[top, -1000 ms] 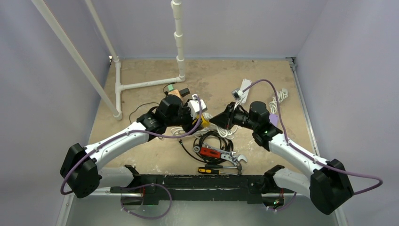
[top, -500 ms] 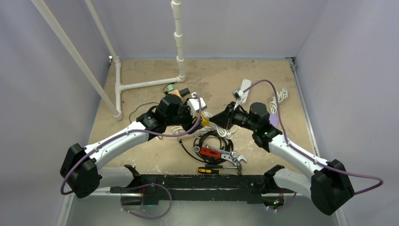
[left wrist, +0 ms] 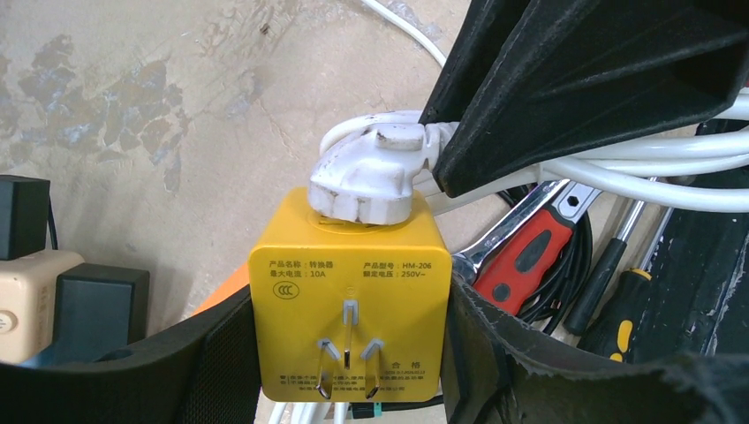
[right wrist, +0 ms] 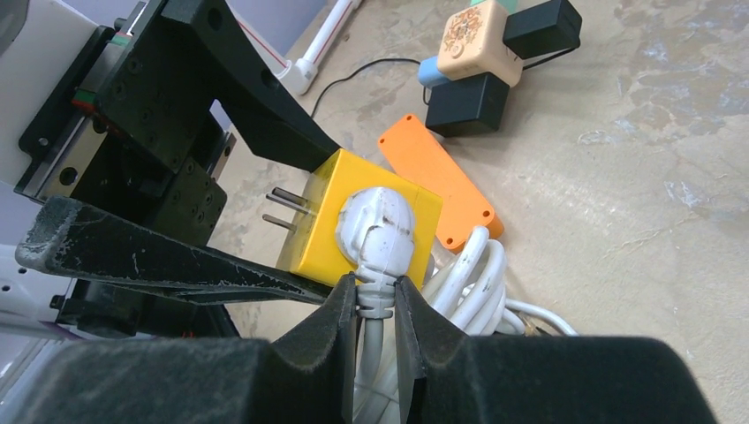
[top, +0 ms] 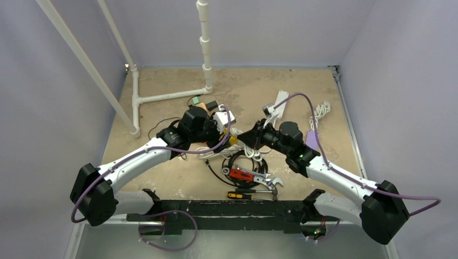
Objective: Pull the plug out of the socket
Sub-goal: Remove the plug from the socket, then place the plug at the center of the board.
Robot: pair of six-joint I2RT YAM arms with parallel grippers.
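Looking at the centre of the left wrist frame, you have the yellow socket cube point(left wrist: 349, 265) pinched between the fingers of your left gripper point(left wrist: 349, 349) at the bottom edge. The white plug point(left wrist: 366, 181) sits seated in the cube's upper face. Low in the right wrist frame, your right gripper point(right wrist: 375, 309) clamps the plug's cable neck, with an orange strip point(right wrist: 437, 181) just behind.

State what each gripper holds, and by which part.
Left gripper: yellow adapter, clamped by two opposite sides. Right gripper: white plug, pinched at its cord neck, just below the head.
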